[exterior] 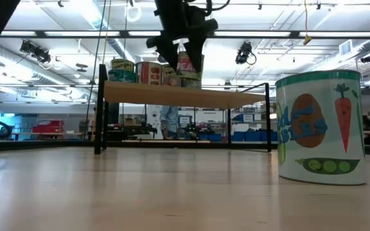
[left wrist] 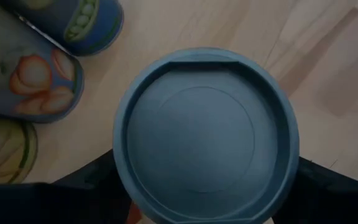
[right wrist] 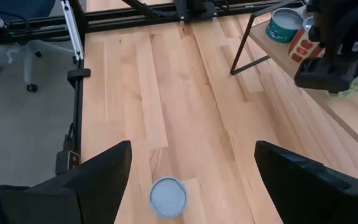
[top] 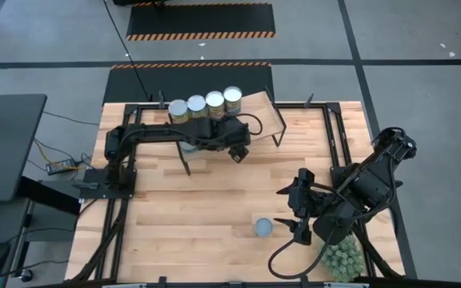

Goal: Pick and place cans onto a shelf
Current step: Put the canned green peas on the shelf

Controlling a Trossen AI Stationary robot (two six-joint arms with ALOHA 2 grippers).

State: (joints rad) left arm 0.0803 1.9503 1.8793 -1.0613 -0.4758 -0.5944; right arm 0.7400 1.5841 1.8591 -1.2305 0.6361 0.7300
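Looking straight down, the shelf (top: 258, 108) runs lengthwise from nine to three o'clock along the table's twelve o'clock edge, tilted slightly. Four cans (top: 203, 104) stand upright in a row on its nine o'clock half, tops facing up, each touching the next. The left gripper (top: 238, 150) hangs over the shelf's near edge just beside the row. Its wrist camera looks right down onto a round blue-grey lid (left wrist: 205, 137), with a dark finger (left wrist: 92, 180) on either side of that can, so the fingers are clasped around another can held upright. The overhead picture hides this can under the arm.

From table height, the held can (exterior: 189, 66) shows between the fingers at the end of the row, its base at about the plank's level; whether it touches the wood I cannot tell.

A lone can (top: 263, 228) stands upright on the tabletop (top: 206, 208) toward six o'clock. The right gripper (top: 296, 210) hovers just beside it at three o'clock, fingers (right wrist: 98, 177) spread wide and holding nothing. The low camera alone shows this can's label (exterior: 323, 128), with a carrot and peas.
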